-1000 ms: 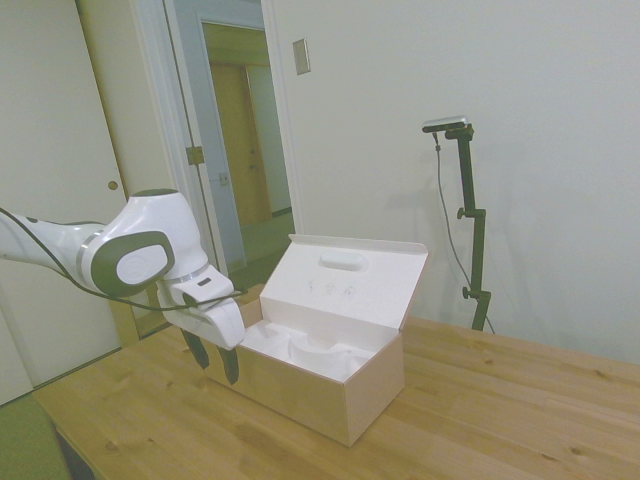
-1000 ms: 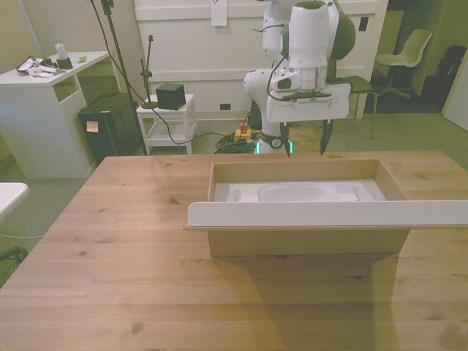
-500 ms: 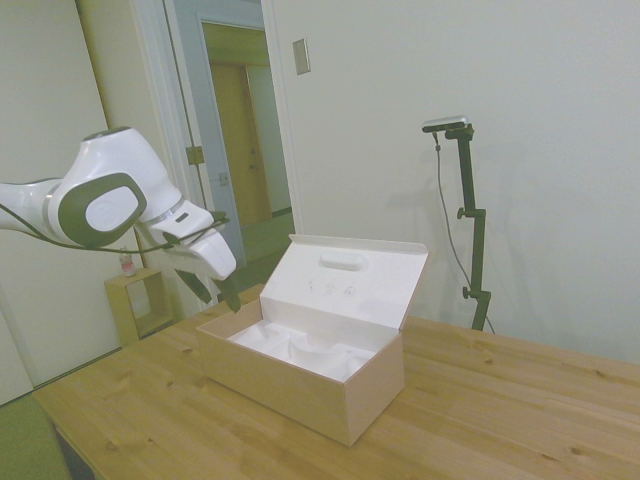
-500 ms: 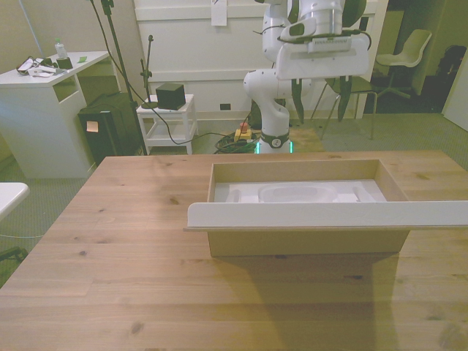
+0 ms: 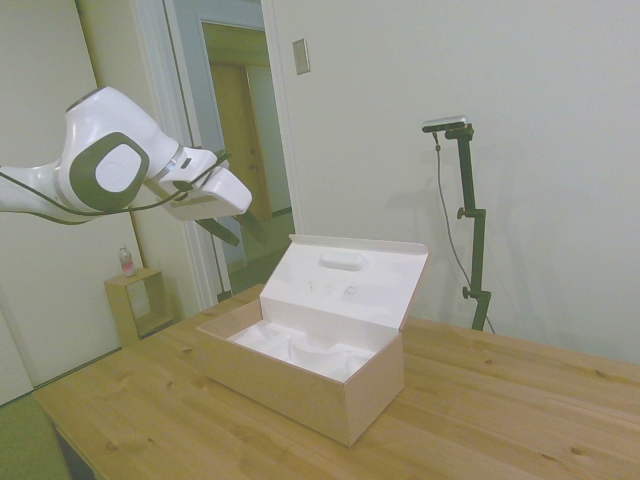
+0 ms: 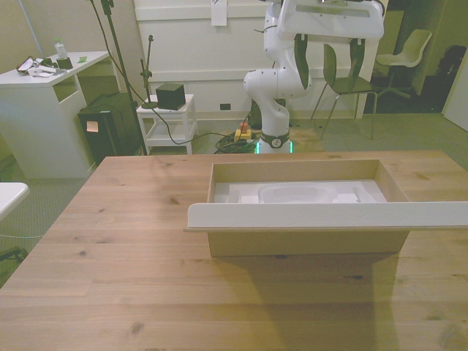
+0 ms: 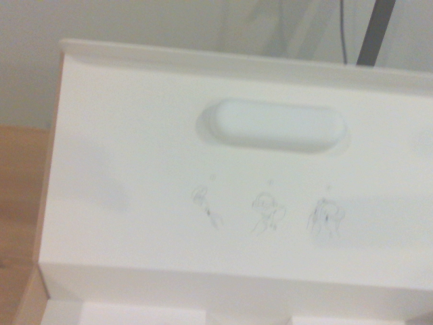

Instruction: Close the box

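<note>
Cardboard, pale and thin, the box (image 5: 305,370) sits on the wooden table (image 5: 500,420) below and ahead of the gripper (image 5: 232,228), clear of its spread fingers; its lid (image 5: 350,280) stands open, leaning well back.

Seen from the front, the lid's free edge (image 6: 329,213) lies nearest the camera, far from the fingers.

At the wrist, the lid's inner face (image 7: 135,169) shows an oval bump (image 7: 274,126). It probably swings lightly; a push high on the lid's outer face should suffice.

The arm (image 5: 100,165) is glossy white with rounded shells, grey oval joint caps and a thin black cable along it. Its white hand (image 5: 235,228) carries dark fingers (image 5: 222,231).
</note>
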Robot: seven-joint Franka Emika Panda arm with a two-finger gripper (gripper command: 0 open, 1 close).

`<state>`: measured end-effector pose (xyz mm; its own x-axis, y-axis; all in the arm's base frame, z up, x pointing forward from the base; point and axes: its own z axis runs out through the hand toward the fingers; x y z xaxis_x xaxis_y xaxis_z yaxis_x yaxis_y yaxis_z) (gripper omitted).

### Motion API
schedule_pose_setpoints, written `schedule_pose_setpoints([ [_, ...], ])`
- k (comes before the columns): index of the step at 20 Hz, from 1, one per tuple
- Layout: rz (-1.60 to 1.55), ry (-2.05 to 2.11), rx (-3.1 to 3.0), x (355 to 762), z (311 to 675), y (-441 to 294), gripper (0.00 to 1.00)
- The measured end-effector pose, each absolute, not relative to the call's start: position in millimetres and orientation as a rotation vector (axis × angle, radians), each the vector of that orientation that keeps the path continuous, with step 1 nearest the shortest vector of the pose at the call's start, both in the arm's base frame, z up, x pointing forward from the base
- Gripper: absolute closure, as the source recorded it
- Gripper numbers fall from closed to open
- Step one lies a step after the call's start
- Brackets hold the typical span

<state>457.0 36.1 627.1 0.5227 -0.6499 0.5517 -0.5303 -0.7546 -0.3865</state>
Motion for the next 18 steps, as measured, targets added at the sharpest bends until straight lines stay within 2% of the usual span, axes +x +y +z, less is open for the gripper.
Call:
schedule_pose_setpoints([
  [9, -1.157, 1.020, -2.482, 527, 649, 27, 0.00],
  [18, -1.265, 1.084, -2.407, 616, 645, 22, 0.00],
])
